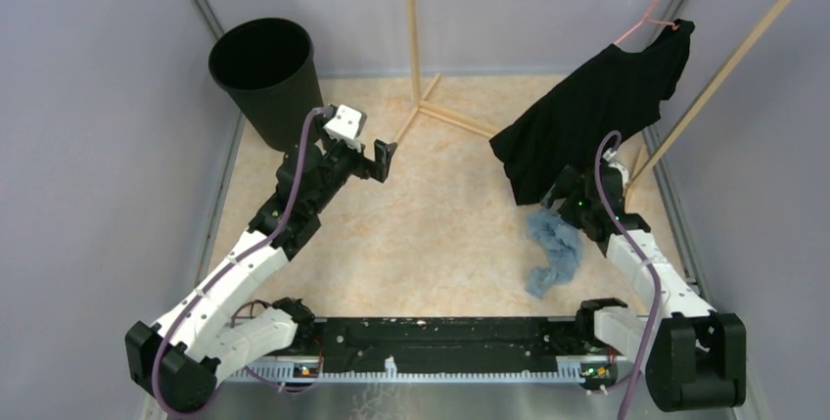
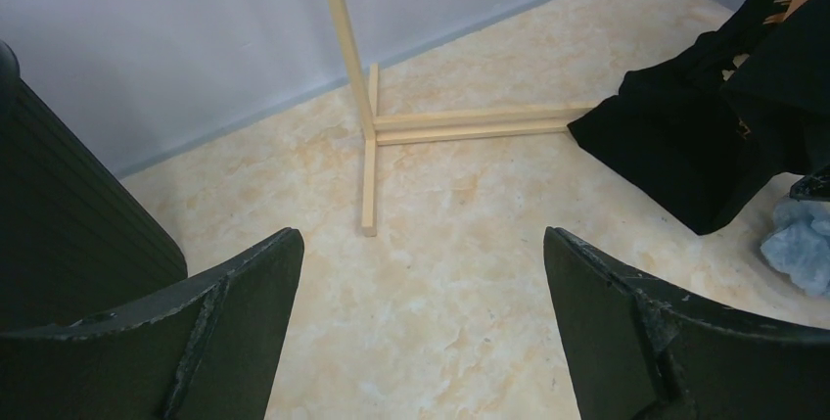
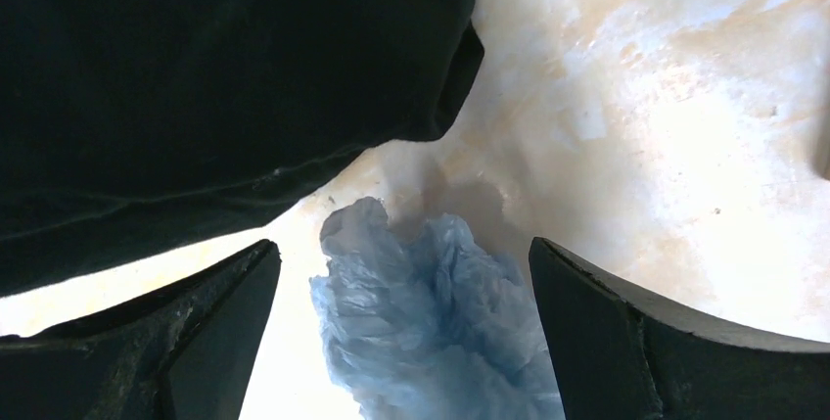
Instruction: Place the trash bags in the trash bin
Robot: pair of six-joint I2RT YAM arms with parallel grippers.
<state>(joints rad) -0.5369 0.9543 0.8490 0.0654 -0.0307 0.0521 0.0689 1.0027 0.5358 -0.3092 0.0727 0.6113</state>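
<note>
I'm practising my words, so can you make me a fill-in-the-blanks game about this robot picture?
The crumpled trash bag is pale ____.
The trash bin stands on the robot's ____ side.
The right gripper hangs over the bag with jaws ____.
Missing words: blue; left; open.

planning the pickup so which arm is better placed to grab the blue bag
Right. The right gripper is open with the trash bag just ahead of it, framed between its fingers. The left gripper, also open, sits by the trash bin, well away from the bag.
</note>
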